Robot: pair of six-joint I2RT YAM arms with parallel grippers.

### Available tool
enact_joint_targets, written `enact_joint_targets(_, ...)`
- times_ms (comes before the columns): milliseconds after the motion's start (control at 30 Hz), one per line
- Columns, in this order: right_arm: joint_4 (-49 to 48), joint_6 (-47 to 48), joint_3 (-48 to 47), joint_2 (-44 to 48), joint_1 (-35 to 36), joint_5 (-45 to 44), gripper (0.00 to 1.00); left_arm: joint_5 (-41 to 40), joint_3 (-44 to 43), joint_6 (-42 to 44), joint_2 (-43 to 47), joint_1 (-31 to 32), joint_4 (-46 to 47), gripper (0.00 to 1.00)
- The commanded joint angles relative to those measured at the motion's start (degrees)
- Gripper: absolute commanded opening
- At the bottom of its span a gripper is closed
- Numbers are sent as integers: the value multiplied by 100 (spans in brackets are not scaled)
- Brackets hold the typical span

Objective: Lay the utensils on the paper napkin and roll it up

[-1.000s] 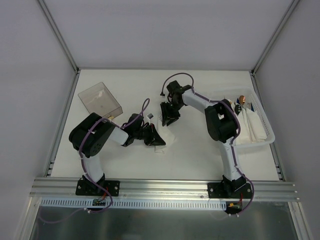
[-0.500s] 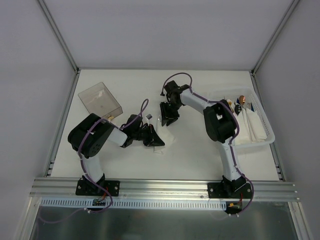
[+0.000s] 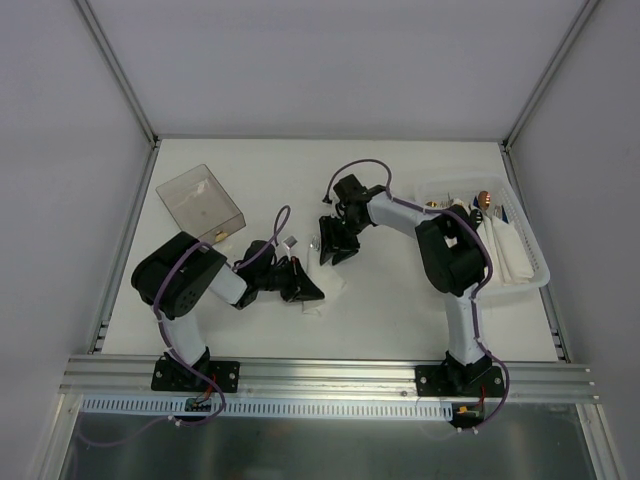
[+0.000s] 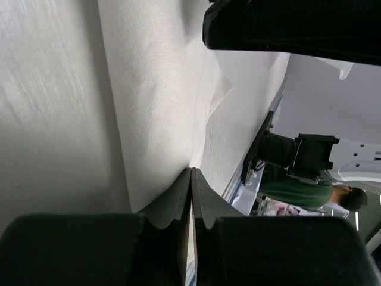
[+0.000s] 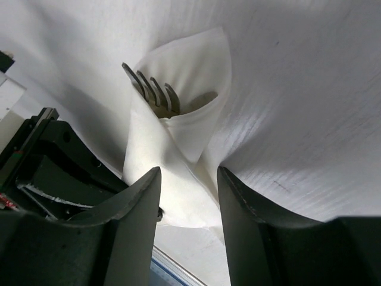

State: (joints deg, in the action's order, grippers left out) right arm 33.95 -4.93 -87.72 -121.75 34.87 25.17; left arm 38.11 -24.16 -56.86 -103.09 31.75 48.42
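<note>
The thin white paper napkin point(image 5: 178, 137) lies on the matte white desk point(image 5: 297, 89) between the two arms. It is already wrapped into a loose cone around a slim silver-grey metal fork point(image 5: 153, 89), whose four tines poke out of the open far end. Any other cutlery inside is hidden.

The right hand point(image 5: 189, 179) has its dark fingers apart, straddling the right edge of the bundle with no clear squeeze on it. The left hand point(image 4: 191, 179) has its fingers pressed together, tips at the napkin's edge where a fold runs down to them. Whether a ply is nipped between them I cannot tell.

The paper looks soft, faintly embossed and very light. It creases readily and would likely spring open or tear if dragged by a corner. The fork is stiff, smooth and heavier than its wrap, so it could slide out of the open mouth if the bundle is tipped. The best hold is probably across the middle of the roll, over the handle, where the stiff metal core backs the paper. The loose outer flap probably needs pressing flat against the desk as the roll is finished.
</note>
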Motion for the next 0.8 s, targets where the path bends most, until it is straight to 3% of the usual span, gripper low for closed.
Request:
enact_joint_targets(0, -310, -25, 510, -121, 107, 14, 48, -330, 526, 290, -300, -37, -844, 3)
enact_joint_targets(467, -91, 9, 282, -243, 458, -732, 44, -295, 614, 316, -282, -28, -808, 2)
enact_joint_targets(767, -12, -131, 308, -577, 494, -953, 30, -313, 737, 342, -177, -11, -826, 2)
